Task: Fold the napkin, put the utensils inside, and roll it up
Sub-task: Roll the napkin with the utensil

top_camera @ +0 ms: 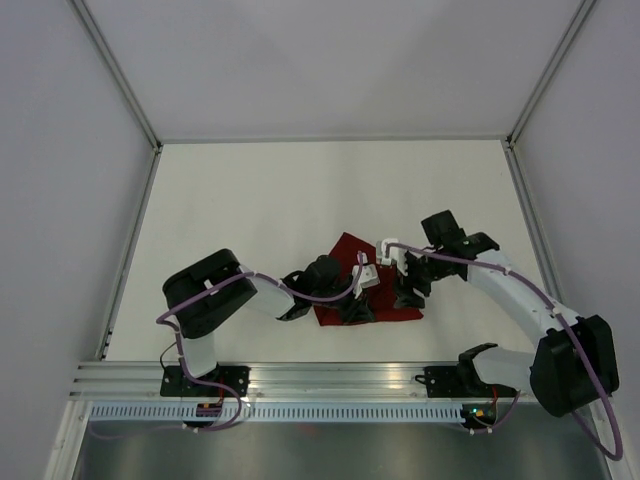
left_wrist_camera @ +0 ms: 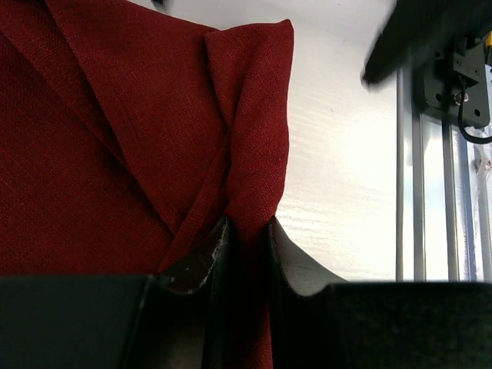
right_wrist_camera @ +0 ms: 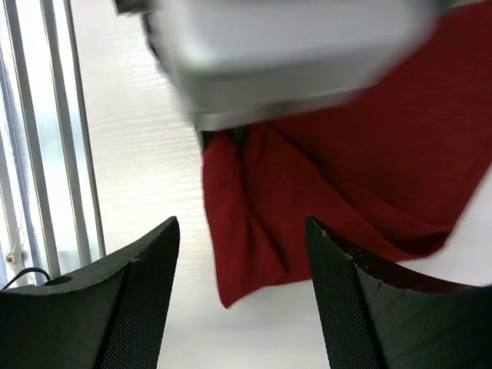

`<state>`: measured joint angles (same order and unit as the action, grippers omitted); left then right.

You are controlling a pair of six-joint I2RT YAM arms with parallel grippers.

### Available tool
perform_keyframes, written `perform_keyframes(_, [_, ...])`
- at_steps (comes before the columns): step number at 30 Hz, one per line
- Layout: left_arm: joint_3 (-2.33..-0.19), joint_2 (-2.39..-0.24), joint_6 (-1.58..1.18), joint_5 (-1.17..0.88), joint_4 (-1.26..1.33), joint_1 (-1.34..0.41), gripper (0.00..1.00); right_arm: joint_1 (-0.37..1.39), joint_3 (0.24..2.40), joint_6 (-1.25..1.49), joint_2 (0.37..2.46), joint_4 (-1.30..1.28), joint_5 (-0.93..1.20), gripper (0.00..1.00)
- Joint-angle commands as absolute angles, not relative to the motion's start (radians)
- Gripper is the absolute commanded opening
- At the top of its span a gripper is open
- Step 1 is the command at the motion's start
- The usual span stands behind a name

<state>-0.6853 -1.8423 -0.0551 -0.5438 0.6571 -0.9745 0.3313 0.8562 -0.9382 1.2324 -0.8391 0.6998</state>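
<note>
Tabletop (top_camera: 300, 190) is the biggest thing, white and wide, with pale walls (top_camera: 60, 150) on three sides. A long metal rail (top_camera: 330, 378) runs along the near edge. The left arm (top_camera: 215, 290) and the right arm (top_camera: 520, 290) both reach in toward the middle.

Between them, close to the near edge, lies the dark red napkin (top_camera: 347, 248). It is not flat and not neat. One part is turned over and it has bumps and creases. I think the folding has only just begun. No fork, knife or spoon shows in any view, so I cannot tell where they are. Putting them inside and rolling the cloth up are not done yet.

The left gripper (left_wrist_camera: 246, 231) is pinched tight on a raised ridge of the napkin. The right gripper (right_wrist_camera: 242, 227) has its fingers spread wide and holds nothing. It hangs above the near corner of the napkin.

Both grippers are very near each other over the cloth. A blurry grey part (right_wrist_camera: 292, 54), likely from the left arm, blocks much of the right wrist view. The two could bump, so the next move needs care.
</note>
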Motion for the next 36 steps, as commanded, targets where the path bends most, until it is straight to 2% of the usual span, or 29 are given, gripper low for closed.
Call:
perform_keyframes(1, [-0.638,-1.902,-0.132,-0.495,0.583,-0.965,0.02,0.415,0.751,-0.950,1.177,-0.698,0.637,0.72])
perform_keyframes(4, [-0.640,-1.907,-0.138,-0.494,0.587,-0.957,0.02,0.514,0.671,-0.942,1.164,-0.617,0.572,0.73])
perform_keyframes(14, [-0.646,-1.908,-0.137,-0.505,0.581,-0.946,0.02,0.621,0.542,-0.887,1.147,-0.425,0.485,0.73])
perform_keyframes(17, [-0.650,-1.910,-0.137,-0.505,0.575,-0.942,0.02,0.629,0.525,-0.890,1.135,-0.416,0.483,0.68])
perform_keyframes(18, [-0.652,-1.911,-0.137,-0.508,0.574,-0.942,0.02,0.629,0.520,-0.890,1.117,-0.420,0.482,0.61])
perform_keyframes(27, [-0.657,-1.902,-0.118,-0.515,0.545,-0.933,0.02,0.624,0.492,-0.882,0.997,-0.483,0.491,0.60])
perform_keyframes(32, [-0.653,-1.894,-0.114,-0.525,0.537,-0.923,0.02,0.624,0.469,-0.896,1.012,-0.466,0.511,0.60])
perform_keyframes(36, [-0.653,-1.890,-0.107,-0.525,0.528,-0.922,0.02,0.626,0.465,-0.907,1.048,-0.446,0.531,0.56])
